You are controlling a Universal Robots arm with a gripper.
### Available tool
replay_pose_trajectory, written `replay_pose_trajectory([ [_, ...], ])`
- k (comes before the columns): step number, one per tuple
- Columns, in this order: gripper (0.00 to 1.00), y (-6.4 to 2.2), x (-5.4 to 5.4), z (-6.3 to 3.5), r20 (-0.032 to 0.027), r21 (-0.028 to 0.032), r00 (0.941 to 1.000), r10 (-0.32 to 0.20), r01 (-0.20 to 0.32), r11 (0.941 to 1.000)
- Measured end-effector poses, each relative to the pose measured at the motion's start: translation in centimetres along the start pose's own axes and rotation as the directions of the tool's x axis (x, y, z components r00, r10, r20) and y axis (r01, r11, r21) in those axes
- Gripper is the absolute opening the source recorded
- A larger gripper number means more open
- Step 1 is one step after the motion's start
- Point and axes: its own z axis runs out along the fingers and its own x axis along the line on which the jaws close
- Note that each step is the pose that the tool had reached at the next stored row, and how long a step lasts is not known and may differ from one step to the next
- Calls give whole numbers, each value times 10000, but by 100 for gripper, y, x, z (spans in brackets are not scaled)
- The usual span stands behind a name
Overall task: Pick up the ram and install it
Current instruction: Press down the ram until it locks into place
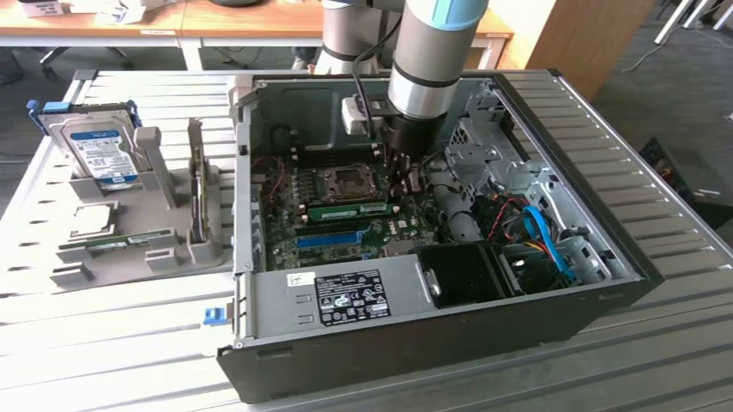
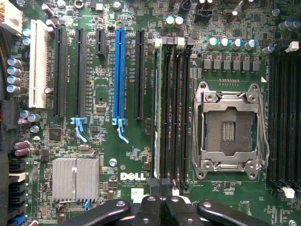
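One ram point(image 1: 349, 209) stands slotted into the motherboard point(image 2: 101, 82) beside the empty processor socket point(image 2: 229, 127). Its long axis runs toward the exterior view's left from the fingers point(image 2: 150, 209) (clenched together, grasping nothing), which are poised at its nearer end.

The black end effector point(image 2: 162, 209), its two fingers point(image 2: 149, 213) pressed together, hangs over the edge of a green Dell motherboard point(image 2: 103, 70). In line with it the ram point(image 2: 157, 117), a thin green circuit-board stick seen edge-on, stands in the outermost of the black memory slots point(image 2: 176, 113), on the side toward a long blue expansion slot point(image 2: 119, 75). Beside those slots lies an empty square processor socket point(image 2: 229, 129) in a silver metal frame. A silver finned heatsink point(image 2: 75, 179) sits near the Dell logo.
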Motion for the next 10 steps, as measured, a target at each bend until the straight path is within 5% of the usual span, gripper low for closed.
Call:
replay_pose_trajectory([
  [10,11,-1,1,42,6,0,10000,0,0,10000],
])
